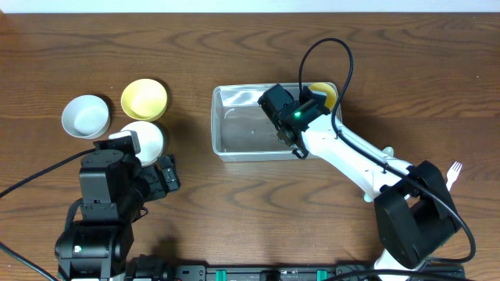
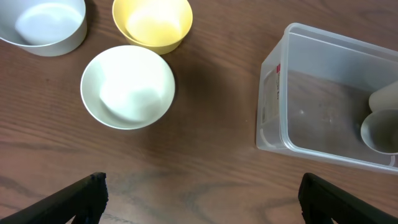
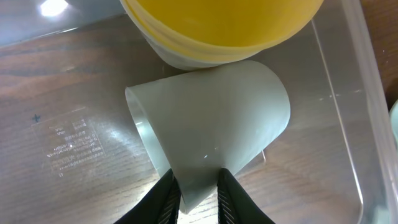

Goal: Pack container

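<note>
Over the container (image 1: 234,154), right arm (image 1: 348,152) outstretched, jaws on cup (image 3: 217,118)

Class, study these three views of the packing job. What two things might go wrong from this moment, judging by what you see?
One: the right gripper pinches only the thin wall of the cup, which lies on its side in the container; it may slip or roll away once released. Two: the cup sits close beside the yellow bowl, so a further push might knock that bowl.
</note>
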Motion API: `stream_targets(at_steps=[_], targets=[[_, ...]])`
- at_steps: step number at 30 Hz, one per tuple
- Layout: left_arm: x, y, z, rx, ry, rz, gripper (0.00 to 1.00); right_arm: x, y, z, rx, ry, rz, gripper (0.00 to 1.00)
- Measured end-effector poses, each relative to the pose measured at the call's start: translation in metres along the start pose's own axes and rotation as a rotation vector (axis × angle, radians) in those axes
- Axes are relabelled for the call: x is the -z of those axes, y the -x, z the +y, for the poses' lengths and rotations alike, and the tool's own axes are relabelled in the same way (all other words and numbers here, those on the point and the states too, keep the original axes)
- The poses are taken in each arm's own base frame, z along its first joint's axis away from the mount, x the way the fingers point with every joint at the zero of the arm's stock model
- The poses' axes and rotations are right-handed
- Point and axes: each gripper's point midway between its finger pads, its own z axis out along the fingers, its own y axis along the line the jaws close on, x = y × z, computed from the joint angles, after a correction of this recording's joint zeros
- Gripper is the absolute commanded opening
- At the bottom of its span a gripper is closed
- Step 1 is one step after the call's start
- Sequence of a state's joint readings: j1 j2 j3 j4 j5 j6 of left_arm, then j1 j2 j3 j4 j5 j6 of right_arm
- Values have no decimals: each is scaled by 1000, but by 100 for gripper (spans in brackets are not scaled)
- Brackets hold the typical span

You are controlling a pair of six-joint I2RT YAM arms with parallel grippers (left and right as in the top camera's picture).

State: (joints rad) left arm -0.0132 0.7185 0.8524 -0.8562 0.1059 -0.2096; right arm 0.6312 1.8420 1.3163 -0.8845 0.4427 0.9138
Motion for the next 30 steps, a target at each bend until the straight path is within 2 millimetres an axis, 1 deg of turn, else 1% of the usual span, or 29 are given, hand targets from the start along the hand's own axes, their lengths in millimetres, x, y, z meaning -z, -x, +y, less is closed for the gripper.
stream_targets(at_steps=[8, 12, 19, 25, 30], targets=[[-4, -2, 1, 1, 6, 20, 98, 3, 1, -1, -3, 2, -3, 21], [-5, -2, 1, 1, 7, 23, 98, 10, 7, -4, -22, 16, -19, 10], [-5, -2, 1, 1, 7, 23, 98, 12, 11, -19, -43, -17, -13, 1], [-5, -2, 1, 1, 7, 23, 98, 8, 16, -31, -59, -49, -6, 1], [-5, -2, 1, 1, 7, 23, 98, 7, 14, -33, -60, -53, 8, 1]])
